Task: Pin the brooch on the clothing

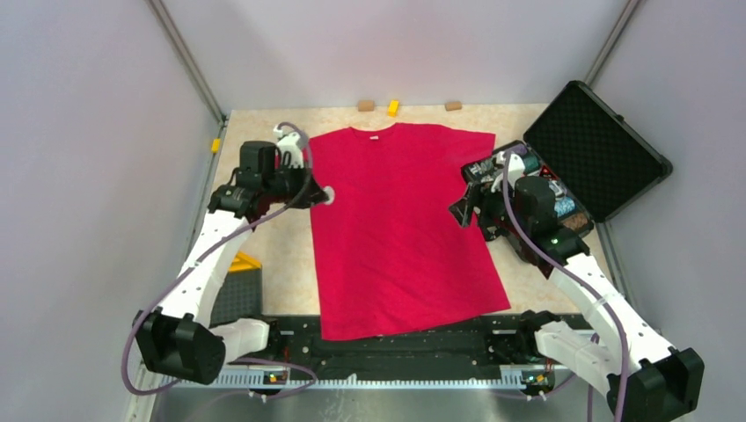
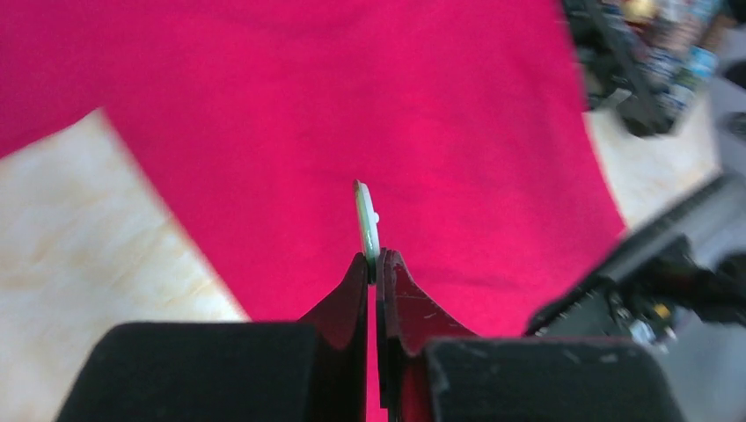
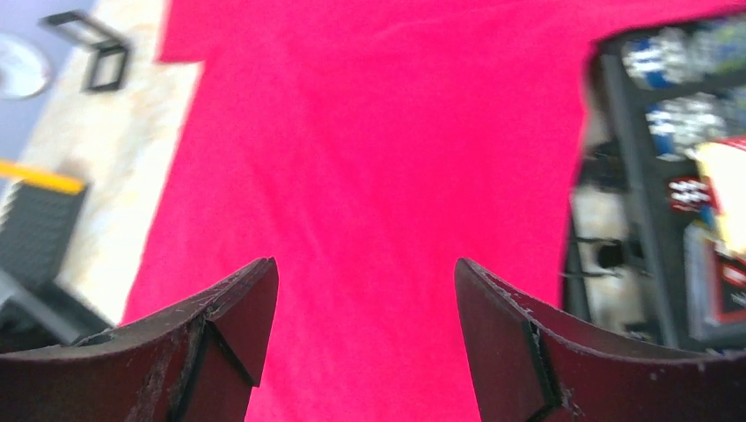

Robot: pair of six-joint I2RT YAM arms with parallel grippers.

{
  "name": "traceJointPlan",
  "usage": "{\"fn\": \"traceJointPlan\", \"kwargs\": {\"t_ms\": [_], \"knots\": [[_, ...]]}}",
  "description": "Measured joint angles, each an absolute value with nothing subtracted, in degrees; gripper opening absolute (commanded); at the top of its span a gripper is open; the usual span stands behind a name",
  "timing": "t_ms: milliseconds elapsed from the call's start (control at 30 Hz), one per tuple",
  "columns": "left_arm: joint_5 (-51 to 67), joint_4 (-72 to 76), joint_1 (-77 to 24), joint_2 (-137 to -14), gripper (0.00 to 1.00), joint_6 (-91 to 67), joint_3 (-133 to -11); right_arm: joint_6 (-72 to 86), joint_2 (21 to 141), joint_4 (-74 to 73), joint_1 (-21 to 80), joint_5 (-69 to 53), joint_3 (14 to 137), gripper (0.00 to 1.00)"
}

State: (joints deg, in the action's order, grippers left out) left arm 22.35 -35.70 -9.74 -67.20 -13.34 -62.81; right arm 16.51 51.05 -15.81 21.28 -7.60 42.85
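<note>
The red T-shirt [image 1: 396, 229] lies flat on the table, neck at the far side. My left gripper [image 1: 324, 195] hovers at the shirt's left edge, shut on the brooch [image 2: 366, 220], a thin greenish disc seen edge-on and sticking out past the fingertips over the red fabric [image 2: 440, 132]. From above the brooch shows as a small pale round spot [image 1: 329, 195]. My right gripper [image 1: 459, 211] is open and empty at the shirt's right edge. Its fingers [image 3: 237, 303] spread wide over the red shirt [image 3: 369, 202].
An open black case [image 1: 581, 167] of colourful trinkets stands at the right, close behind the right gripper, and shows in the right wrist view [image 3: 669, 185]. A dark foam block with a yellow piece [image 1: 239, 286] lies left. Small blocks [image 1: 393, 107] sit along the far edge.
</note>
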Motion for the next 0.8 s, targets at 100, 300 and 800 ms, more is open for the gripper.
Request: {"fn": "traceJointPlan", "kwargs": {"t_ms": [100,300,800], "knots": [[29.8,-35.4,-14.3,-69.2,0.0,-12.1,-67.2,16.6,51.0,-14.4,21.3,-15.9,42.9,0.75],[44.2,-23.9,-22.3,-74.3,0.0,-15.0,-68.1,19.0,49.5,-9.3,21.3,-31.9,42.7,0.78],[62.8,-24.2,-29.5,-74.1,0.0,-9.2,-65.3,29.0,50.4,7.1,21.6,-56.4,40.4,0.71]]}}
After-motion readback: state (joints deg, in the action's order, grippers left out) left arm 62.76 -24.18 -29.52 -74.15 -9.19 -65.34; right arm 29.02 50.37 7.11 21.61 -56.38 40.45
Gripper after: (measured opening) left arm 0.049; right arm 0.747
